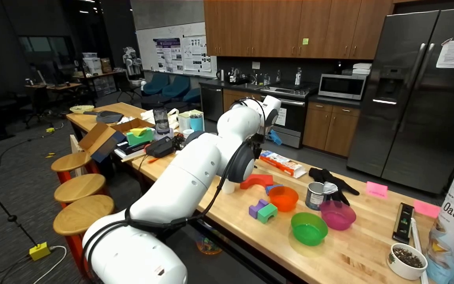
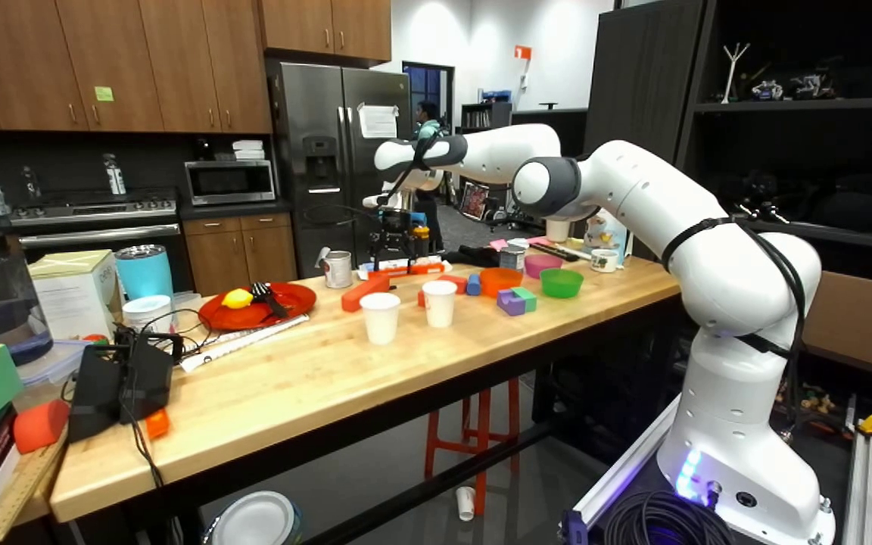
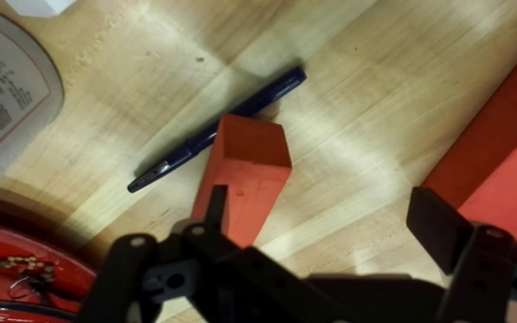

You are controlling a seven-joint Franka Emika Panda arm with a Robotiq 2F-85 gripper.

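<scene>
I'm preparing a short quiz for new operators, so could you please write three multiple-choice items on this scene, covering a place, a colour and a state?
1. Where is the lemon? A in a bowl; B on the plate; C in a cup.
2. What colour is the block by the pen? A green; B purple; C red.
3. How do the fingers stand? A open; B shut; C shut on the pen.

1 B: an exterior view shows it there.
2 C: its faces are red in the wrist view.
3 A: a wide gap parts them in the wrist view.
</scene>
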